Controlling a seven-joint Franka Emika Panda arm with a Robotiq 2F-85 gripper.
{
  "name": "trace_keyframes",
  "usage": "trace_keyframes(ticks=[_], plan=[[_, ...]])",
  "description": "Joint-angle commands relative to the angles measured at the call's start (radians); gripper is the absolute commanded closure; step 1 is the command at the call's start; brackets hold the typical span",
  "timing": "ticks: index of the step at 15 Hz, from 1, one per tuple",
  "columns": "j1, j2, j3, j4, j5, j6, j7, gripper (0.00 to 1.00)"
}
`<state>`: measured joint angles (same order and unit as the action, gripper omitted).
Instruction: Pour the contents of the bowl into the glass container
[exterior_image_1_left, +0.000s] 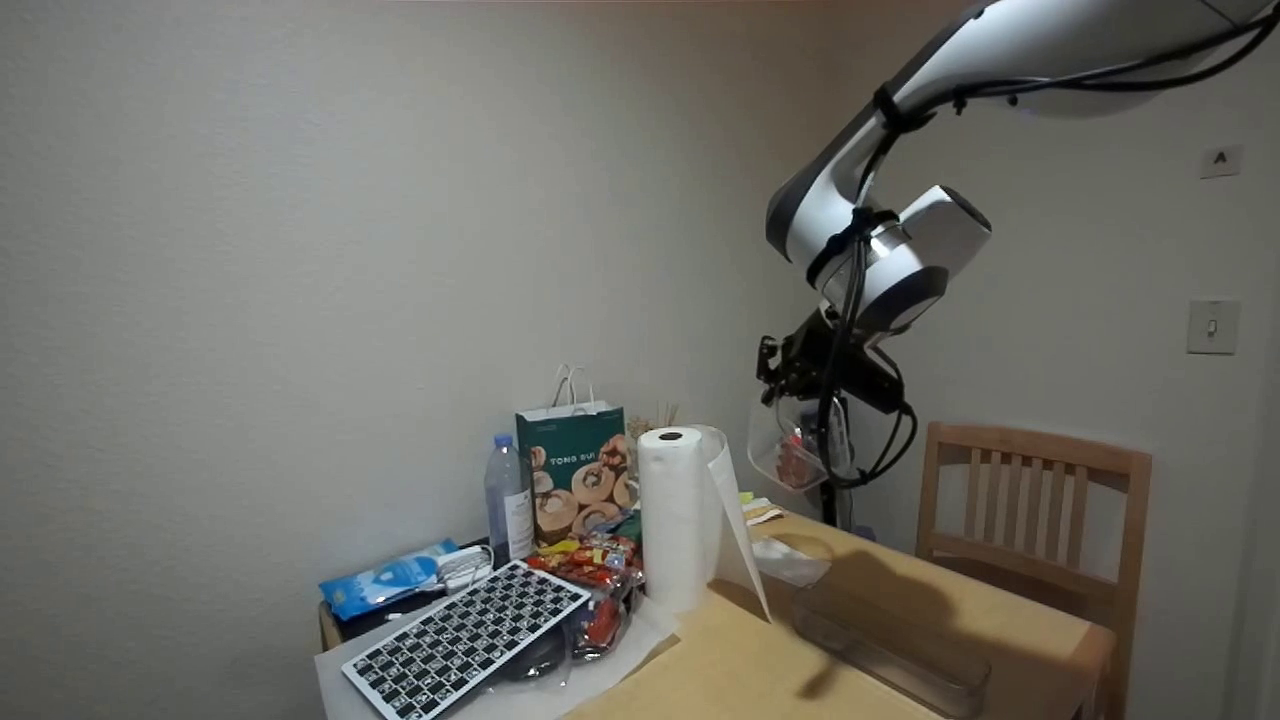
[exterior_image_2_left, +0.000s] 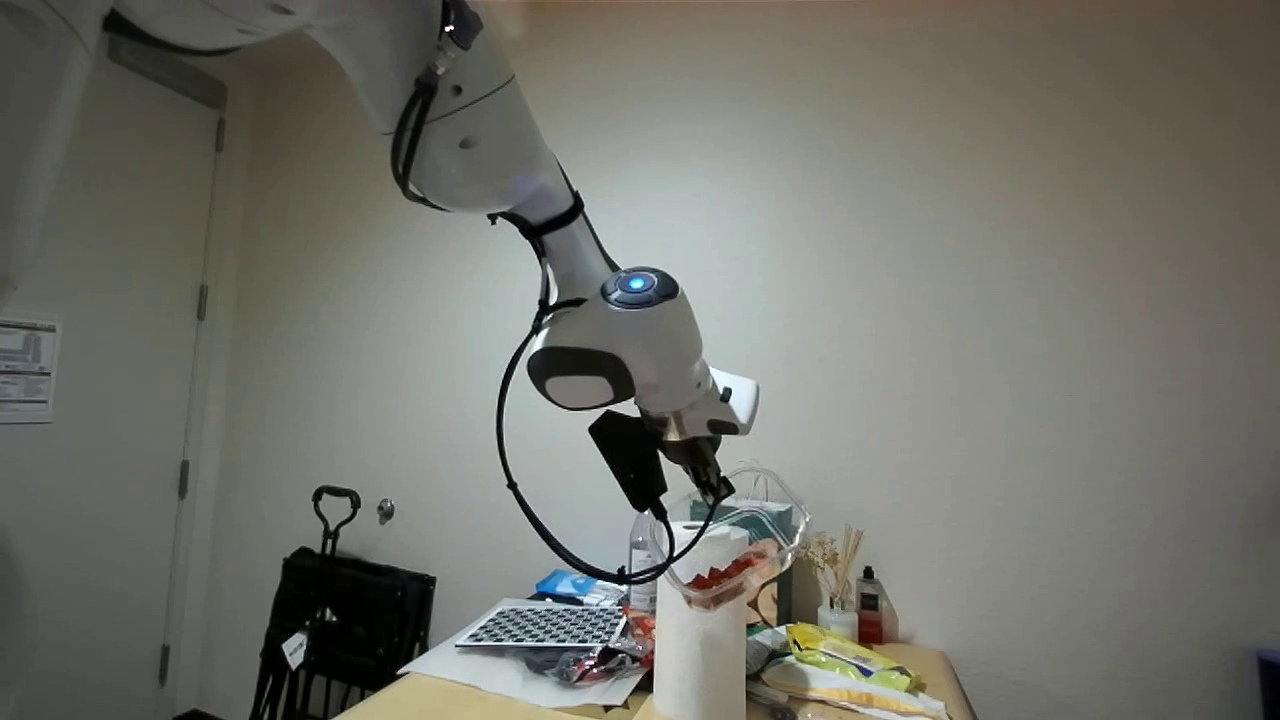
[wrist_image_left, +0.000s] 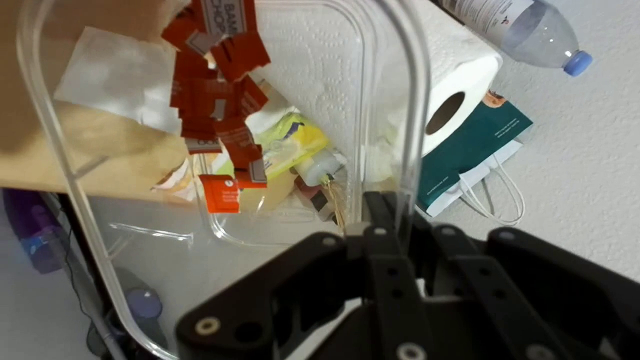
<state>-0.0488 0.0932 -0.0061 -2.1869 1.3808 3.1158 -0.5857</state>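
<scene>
The bowl is a clear plastic container (exterior_image_1_left: 768, 452), held tilted in the air above the table. Red packets (exterior_image_1_left: 797, 460) lie inside it. Both also show in an exterior view, the container (exterior_image_2_left: 797, 510) with the packets (exterior_image_2_left: 725, 576) gathered at its low side. In the wrist view the container (wrist_image_left: 357, 100) fills the left half, with the packets (wrist_image_left: 215, 100) in it. My gripper (wrist_image_left: 392, 210) is shut on the container's wall; it also shows in both exterior views (exterior_image_1_left: 785, 385) (exterior_image_2_left: 716, 488). The glass container (exterior_image_1_left: 890, 650) is a long clear tray on the table, below the gripper.
A paper towel roll (exterior_image_1_left: 672, 520) stands close to the held container, its loose sheet hanging out. Behind are a green paper bag (exterior_image_1_left: 575, 470) and a bottle (exterior_image_1_left: 508, 500). A checkered board (exterior_image_1_left: 468, 640), snack bags (exterior_image_1_left: 600, 565) and a yellow pack (exterior_image_2_left: 850, 655) lie around.
</scene>
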Motion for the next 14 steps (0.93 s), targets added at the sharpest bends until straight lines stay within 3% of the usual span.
trace_keyframes(ticks=[1, 5, 6, 7, 8, 9, 10, 12, 13, 14], plan=[[0.016, -0.001, 0.028, 0.034, 0.067, 0.139, -0.189, 0.98], [0.039, 0.004, 0.064, 0.074, 0.019, 0.307, -0.266, 0.98], [0.071, 0.0, 0.037, 0.026, -0.175, 0.361, -0.093, 0.98], [0.062, 0.012, 0.064, 0.037, -0.08, 0.414, -0.234, 0.98], [0.071, 0.002, 0.059, 0.004, -0.102, 0.41, -0.227, 0.98], [0.069, -0.019, 0.06, -0.008, -0.079, 0.335, -0.221, 0.98], [0.069, 0.009, 0.057, 0.032, -0.083, 0.348, -0.193, 0.93], [0.071, 0.009, 0.059, 0.013, -0.083, 0.341, -0.193, 0.93], [0.071, 0.009, 0.059, 0.01, -0.083, 0.341, -0.193, 0.98], [0.061, -0.019, 0.063, 0.015, -0.072, 0.242, -0.165, 0.98]])
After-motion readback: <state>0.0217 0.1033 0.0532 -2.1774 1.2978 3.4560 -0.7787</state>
